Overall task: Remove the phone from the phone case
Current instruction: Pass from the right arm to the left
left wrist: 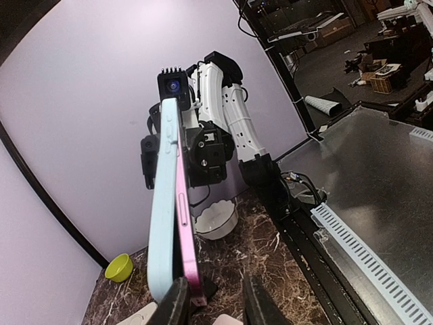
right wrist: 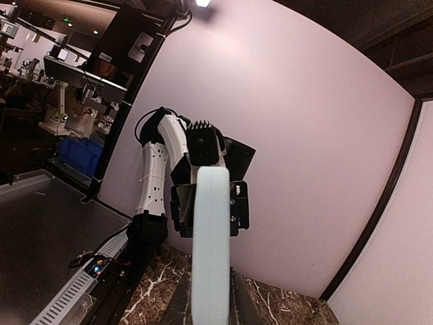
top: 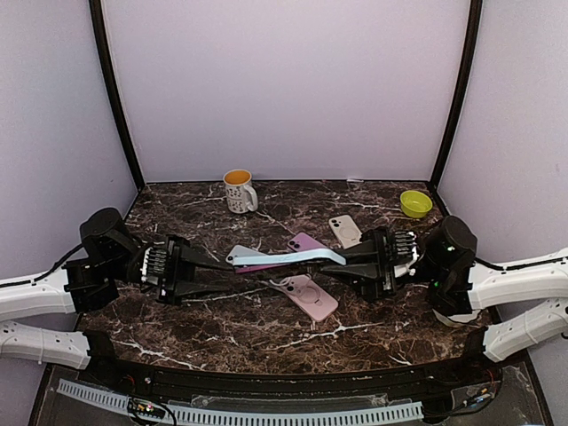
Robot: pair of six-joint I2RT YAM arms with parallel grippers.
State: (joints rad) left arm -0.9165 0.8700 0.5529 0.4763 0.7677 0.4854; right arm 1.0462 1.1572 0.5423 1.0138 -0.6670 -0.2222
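Prying the pink phone (left wrist: pixel 187 230) from the blue case (left wrist: pixel 162 203), up in front of the mug (top: pixel 238 190), with right gripper (right wrist: pixel 210 301) squeezing the case, left gripper (left wrist: pixel 215 301) a little apart. Next: pinching the phone, pulling slowly.

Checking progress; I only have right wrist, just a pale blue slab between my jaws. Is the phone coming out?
Observer: Partly, it seems. Left wrist shows a pink phone standing off from the light blue case at the near end.
Operator: Other side clamped on it?
Observer: No, there's a gap between the phone and one left finger.
Operator: Anything on the table nearby?
Observer: Top view shows a second pink phone lying on the marble table, close by the span.
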